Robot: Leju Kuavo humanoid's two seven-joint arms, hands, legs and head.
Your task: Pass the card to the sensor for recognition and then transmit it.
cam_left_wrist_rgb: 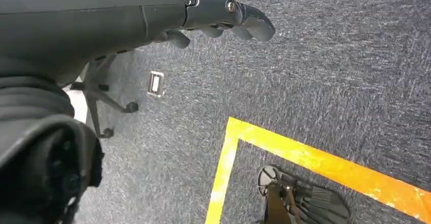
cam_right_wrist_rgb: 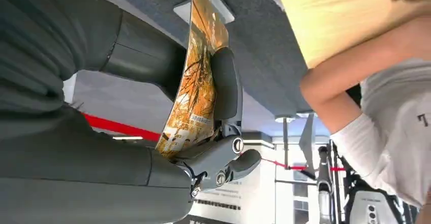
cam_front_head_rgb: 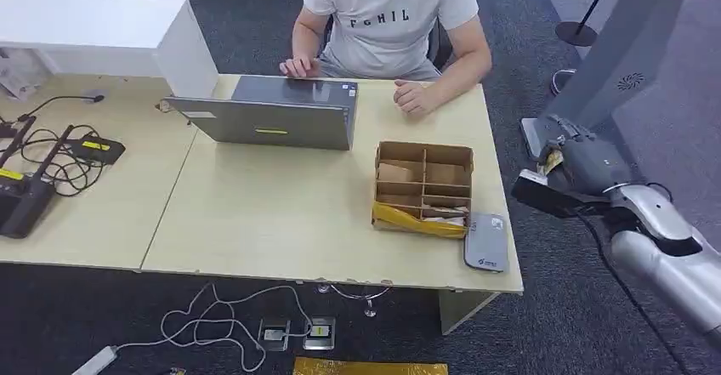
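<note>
Card (cam_right_wrist_rgb: 195,82) in raised right robot hand (cam_front_head_rgb: 587,164)

Pale wooden table (cam_front_head_rgb: 255,213) with laptop (cam_front_head_rgb: 272,116), divided cardboard box (cam_front_head_rgb: 423,186), grey sensor (cam_front_head_rgb: 486,242), cabled routers (cam_front_head_rgb: 34,175).

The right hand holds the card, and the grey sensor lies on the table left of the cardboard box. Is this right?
Not quite. The right hand does hold the card, but the head view shows the sensor right of the box, at the table corner.
</note>
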